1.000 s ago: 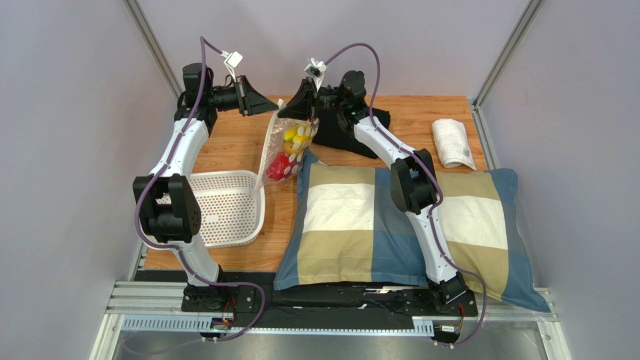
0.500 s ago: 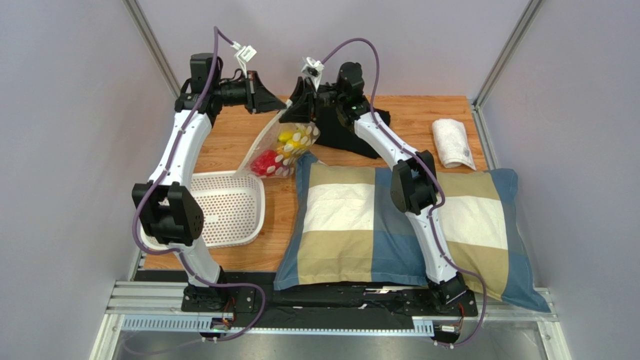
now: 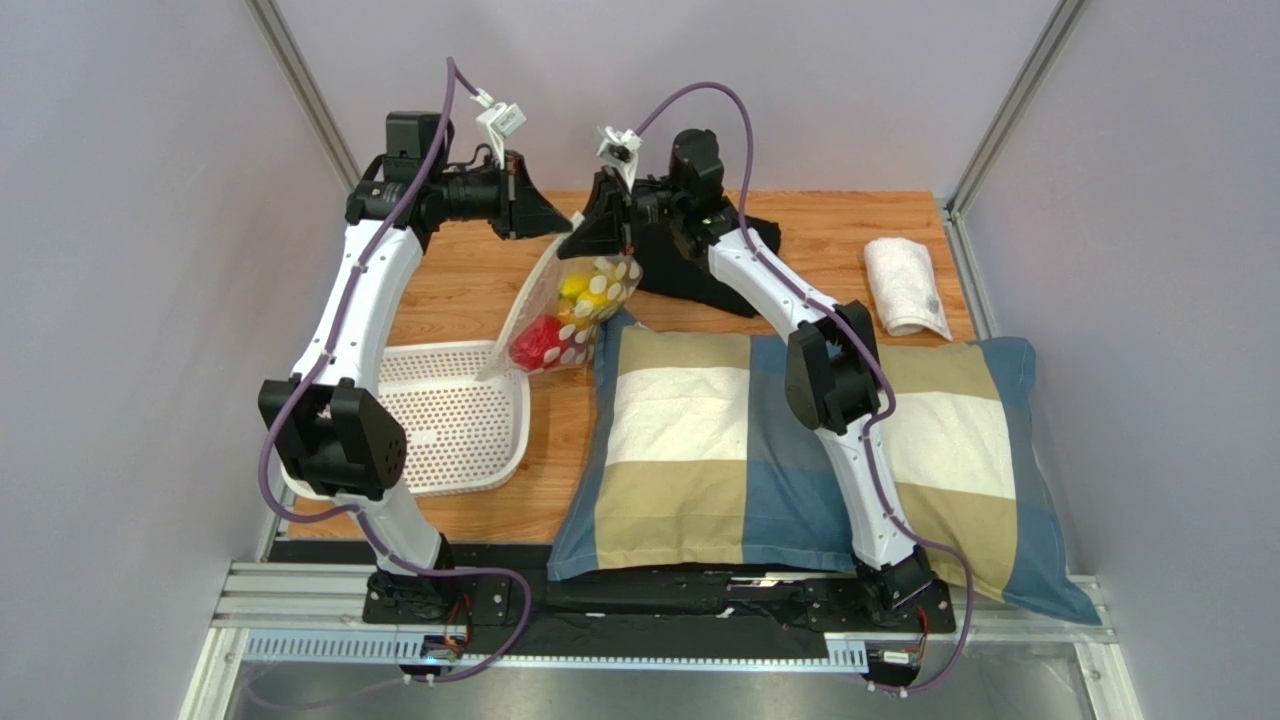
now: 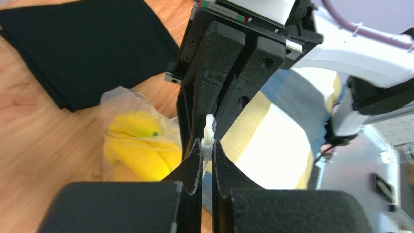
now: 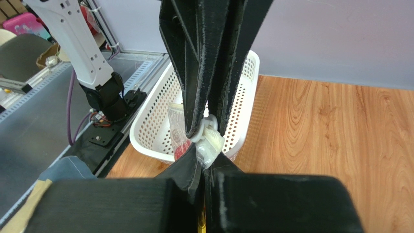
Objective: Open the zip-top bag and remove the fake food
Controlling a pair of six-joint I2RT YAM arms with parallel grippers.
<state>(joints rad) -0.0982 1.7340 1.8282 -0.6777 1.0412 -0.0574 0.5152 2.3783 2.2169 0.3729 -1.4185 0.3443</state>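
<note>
The zip-top bag (image 3: 576, 311), clear with whitish spots, hangs over the back of the table from its top edge. Inside it is the fake food: a yellow banana bunch (image 3: 579, 285) above a red pepper (image 3: 534, 345). My left gripper (image 3: 562, 228) and right gripper (image 3: 598, 234) meet tip to tip at the bag's top. In the left wrist view the left gripper (image 4: 207, 145) is shut on the bag's white top strip, with the bananas (image 4: 136, 145) below left. In the right wrist view the right gripper (image 5: 206, 162) is shut on the bunched top (image 5: 211, 145).
A white perforated basket (image 3: 451, 413) sits at the left, just below the bag's lower end. A striped pillow (image 3: 721, 435) covers the middle and right. A folded black cloth (image 3: 729, 263) lies behind the right gripper, and a rolled white towel (image 3: 906, 285) at the back right.
My left gripper has moved only slightly and still meets the right gripper at the bag's top. The bag's lower end has swung left toward the basket.
</note>
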